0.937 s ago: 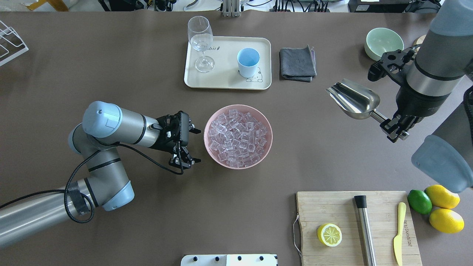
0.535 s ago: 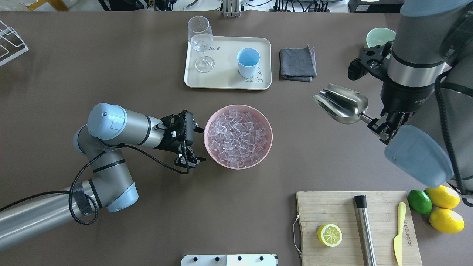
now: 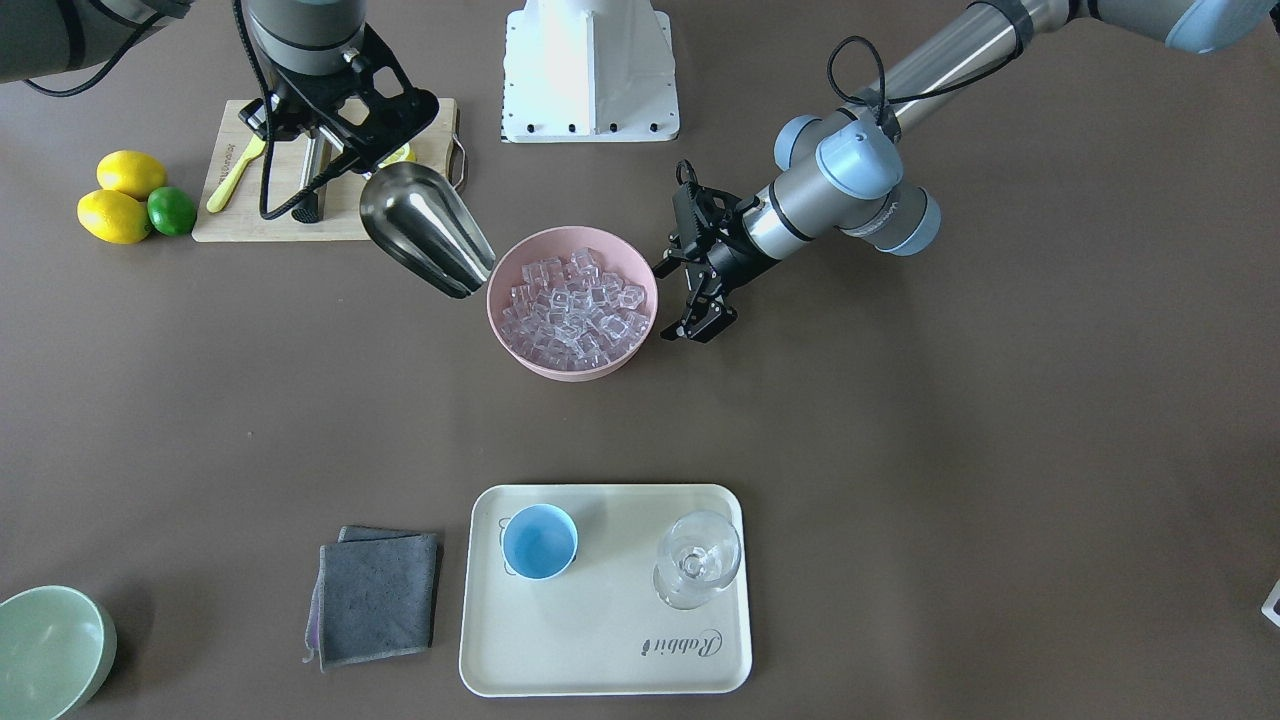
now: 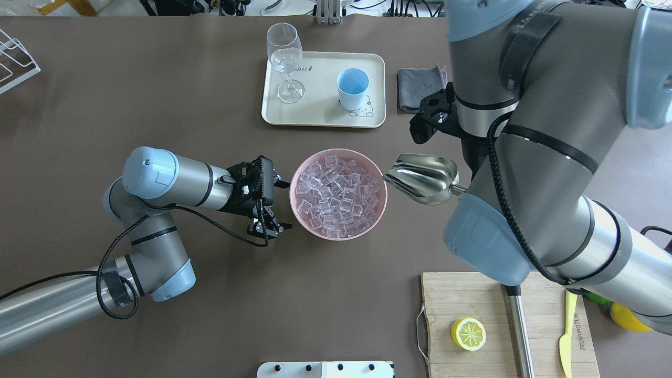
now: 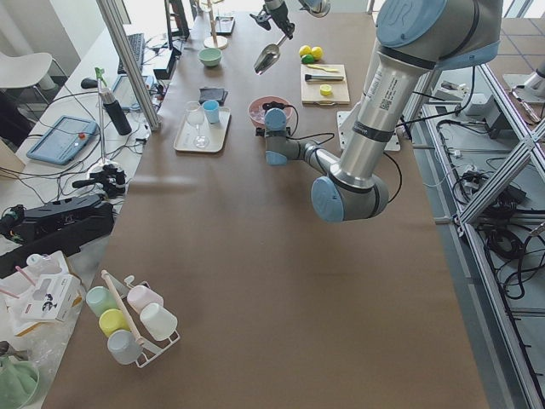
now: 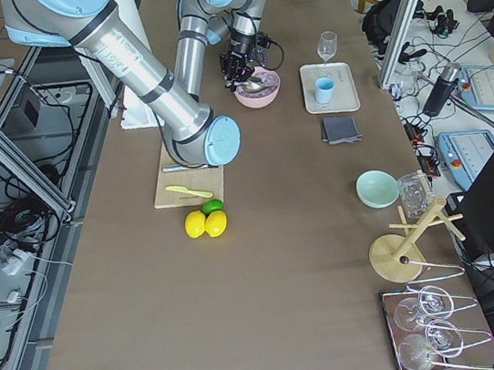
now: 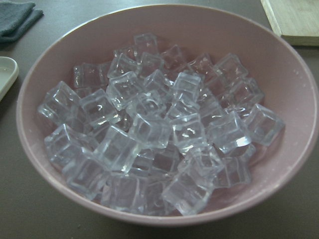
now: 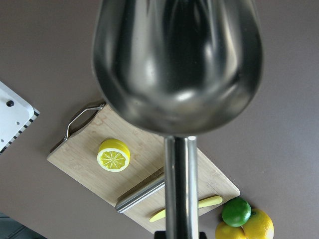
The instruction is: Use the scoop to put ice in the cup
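Two pincers noted. The right pincer (image 8: 177, 235) is clamped on the rod handle of the scoop (image 4: 422, 178), which hangs above the desk (image 4: 210, 294) with its mouth just beside the rim of the pink bowl (image 3: 570, 372). The left pincer (image 4: 278, 206) stands wide apart at the bowl's opposite side; whether it touches the rim cannot be told. The ice (image 4: 338, 194) lies heaped in the bowl. The cup (image 4: 353, 86) stands upright on the tray (image 4: 315, 113), well apart.

ice (image 4: 338, 194) clear | bowl (image 3: 570, 371) pink | cup (image 4: 353, 84) light blue | scoop (image 4: 426, 176) silver | tray (image 4: 320, 107) cream | table (image 4: 157, 79) brown
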`<state>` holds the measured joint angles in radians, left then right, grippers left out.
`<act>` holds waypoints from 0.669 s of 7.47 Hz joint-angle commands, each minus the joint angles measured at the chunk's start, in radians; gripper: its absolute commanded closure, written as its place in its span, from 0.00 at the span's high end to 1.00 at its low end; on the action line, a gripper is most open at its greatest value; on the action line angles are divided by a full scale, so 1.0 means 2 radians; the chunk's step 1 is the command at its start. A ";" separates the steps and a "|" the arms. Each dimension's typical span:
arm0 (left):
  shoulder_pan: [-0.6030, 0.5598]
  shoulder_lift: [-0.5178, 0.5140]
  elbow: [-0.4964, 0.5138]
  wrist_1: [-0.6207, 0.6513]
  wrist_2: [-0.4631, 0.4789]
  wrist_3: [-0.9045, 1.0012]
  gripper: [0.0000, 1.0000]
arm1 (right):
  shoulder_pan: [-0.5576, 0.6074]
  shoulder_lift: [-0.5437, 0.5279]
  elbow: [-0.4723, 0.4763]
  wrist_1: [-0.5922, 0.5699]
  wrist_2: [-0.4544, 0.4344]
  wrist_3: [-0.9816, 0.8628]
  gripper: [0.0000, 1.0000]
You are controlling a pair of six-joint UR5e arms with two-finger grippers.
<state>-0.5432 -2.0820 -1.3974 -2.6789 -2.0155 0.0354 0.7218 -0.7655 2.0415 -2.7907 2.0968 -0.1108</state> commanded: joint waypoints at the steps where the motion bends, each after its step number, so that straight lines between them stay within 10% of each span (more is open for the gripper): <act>1: -0.001 0.001 0.000 0.000 -0.001 0.001 0.98 | -0.038 0.066 -0.032 -0.074 -0.005 -0.017 0.00; 5: -0.002 0.002 0.000 0.000 -0.001 0.001 0.98 | -0.043 0.115 -0.144 -0.089 -0.038 -0.021 0.00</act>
<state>-0.5472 -2.0800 -1.3975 -2.6783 -2.0172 0.0368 0.6384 -0.5845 1.8621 -2.9569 2.0574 -0.1495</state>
